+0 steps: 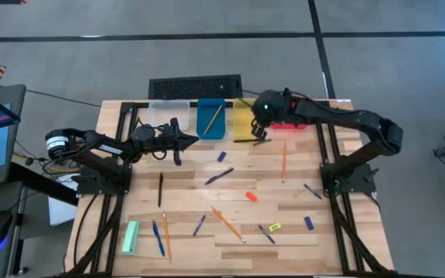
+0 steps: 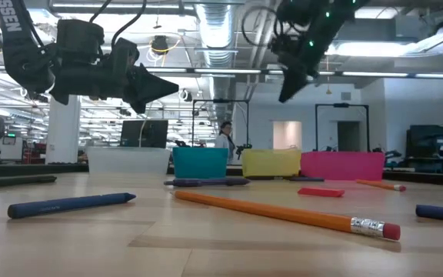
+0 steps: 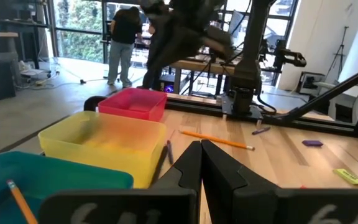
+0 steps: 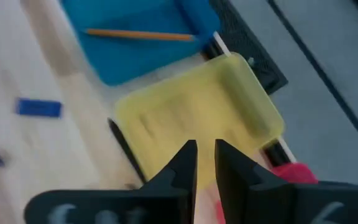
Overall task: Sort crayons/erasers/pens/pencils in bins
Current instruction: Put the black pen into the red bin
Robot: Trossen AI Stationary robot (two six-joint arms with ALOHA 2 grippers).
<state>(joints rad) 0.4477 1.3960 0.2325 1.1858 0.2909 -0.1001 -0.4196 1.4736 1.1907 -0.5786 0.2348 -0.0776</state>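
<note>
A long orange pencil (image 2: 283, 213) is lying nearest across the table (image 1: 191, 193). Farther back, the left gripper (image 1: 178, 140), clenched on nothing, is hovering before the blue bin (image 1: 211, 120). The right gripper (image 1: 259, 131) is hanging over the yellow bin (image 4: 197, 118), fingers slightly parted; whether it grasps anything, I cannot tell.

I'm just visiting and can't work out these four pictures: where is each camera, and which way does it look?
High view: above, looking straight down on the table; both arms show.
Low view: at tabletop height, looking across at the four bins; both arms hang above.
Left wrist view: on the left arm, past its shut left gripper toward the yellow bin.
Right wrist view: on the right arm, looking down past the right gripper onto the yellow bin.
Shared: the blue bin with its pencil shows in both the high and right wrist views.
</note>
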